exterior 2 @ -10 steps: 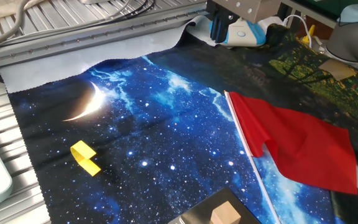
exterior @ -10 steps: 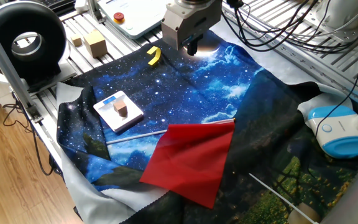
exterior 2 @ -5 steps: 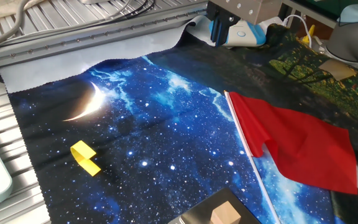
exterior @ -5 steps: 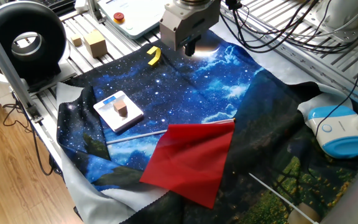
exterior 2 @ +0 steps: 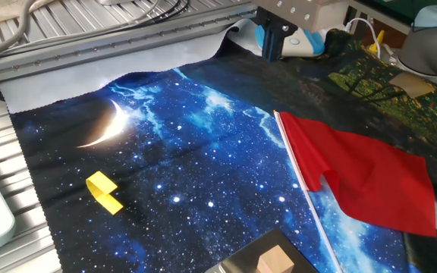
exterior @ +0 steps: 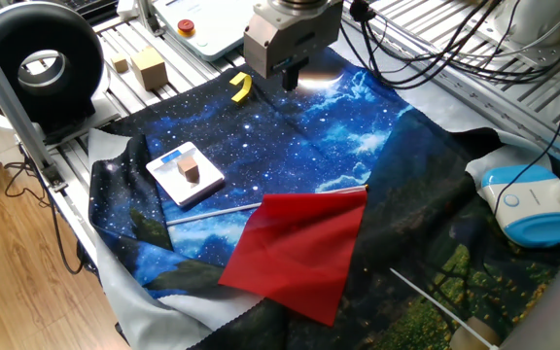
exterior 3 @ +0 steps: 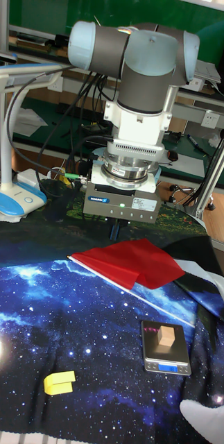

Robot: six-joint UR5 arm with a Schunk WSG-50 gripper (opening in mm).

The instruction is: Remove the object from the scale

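On my first fixed view, the pincer [exterior: 291,74] hangs above the far end of the starry blue cloth [exterior: 290,165], close to the yellow curved piece [exterior: 241,87]. Its dark fingers look drawn close together with nothing between them, though I cannot be sure from this angle. The small brown cube [exterior: 192,170] sits on the white scale [exterior: 185,175], near the cloth's left edge and well apart from the pincer. The red sheet [exterior: 299,251] lies just to the right of the scale. A larger pale wooden block [exterior: 149,68] rests on the bench rails beyond the cloth.

On the other fixed view, I only see the pincer [exterior 2: 273,42] at the top edge, its body partly cut off; I cannot tell the fingers' spacing here. The cube [exterior 2: 275,260] shows at the bottom edge, on the scale [exterior 2: 241,263], which is mostly out of frame. The yellow piece [exterior 2: 103,192] lies on the cloth to the left.

On the tall view, the pincer [exterior 3: 117,227] is above the red sheet [exterior 3: 129,262], its tips mostly hidden in shadow. The cube [exterior 3: 167,336] stands on the scale [exterior 3: 167,350], blue strip toward the camera.
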